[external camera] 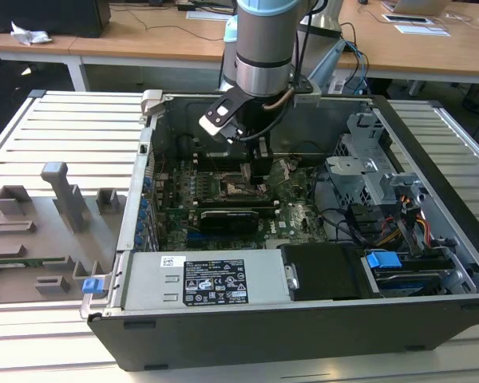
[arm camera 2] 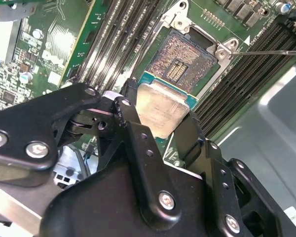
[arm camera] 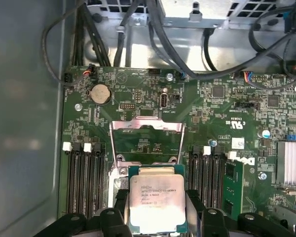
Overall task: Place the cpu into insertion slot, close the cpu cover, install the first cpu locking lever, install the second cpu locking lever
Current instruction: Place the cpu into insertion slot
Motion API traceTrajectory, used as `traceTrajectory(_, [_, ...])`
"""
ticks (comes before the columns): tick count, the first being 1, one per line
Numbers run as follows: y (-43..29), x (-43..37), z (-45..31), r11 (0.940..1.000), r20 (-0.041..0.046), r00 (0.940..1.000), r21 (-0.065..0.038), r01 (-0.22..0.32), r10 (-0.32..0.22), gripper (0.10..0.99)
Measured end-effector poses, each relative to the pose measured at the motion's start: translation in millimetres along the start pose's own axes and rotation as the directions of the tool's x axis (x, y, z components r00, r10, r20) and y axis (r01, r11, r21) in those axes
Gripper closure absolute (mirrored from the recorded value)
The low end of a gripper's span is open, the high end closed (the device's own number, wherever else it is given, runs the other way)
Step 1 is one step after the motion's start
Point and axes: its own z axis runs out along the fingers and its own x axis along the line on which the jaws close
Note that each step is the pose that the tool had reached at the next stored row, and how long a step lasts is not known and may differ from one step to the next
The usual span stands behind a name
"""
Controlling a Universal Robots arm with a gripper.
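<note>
My gripper [arm camera 2: 160, 117] is shut on the cpu [arm camera 2: 163, 109], a flat square chip with a dull silver top and a green rim, gripped by two opposite edges. The insertion slot [arm camera 2: 180, 58] lies just beyond the chip, and its contact grid is uncovered. In the first wrist view the cpu [arm camera: 155, 200] sits between the black fingers [arm camera: 119, 200], and the cpu cover [arm camera: 147, 125] is swung open over the green board behind it. In the exterior view the gripper [external camera: 259, 177] hangs inside the open computer case over the motherboard.
Black memory slots [arm camera: 84, 177] flank the socket on both sides. A thin metal rod [arm camera 2: 271, 52] sticks out beside the socket. A long black card [external camera: 235, 217], power supply [external camera: 199, 279], drive cage [external camera: 367, 179] and cables crowd the case. A grey fixture plate [external camera: 40, 231] lies outside it.
</note>
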Motion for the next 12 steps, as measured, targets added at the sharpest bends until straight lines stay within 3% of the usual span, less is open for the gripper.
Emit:
traceTrajectory(5, [0.0,0.0,0.0,0.9982,0.0027,0.9982,-0.001,-0.059,0.059,0.545])
traceTrajectory(12, [0.0,0.0,0.0,0.9909,0.006,0.9909,-0.003,-0.135,0.135,0.545])
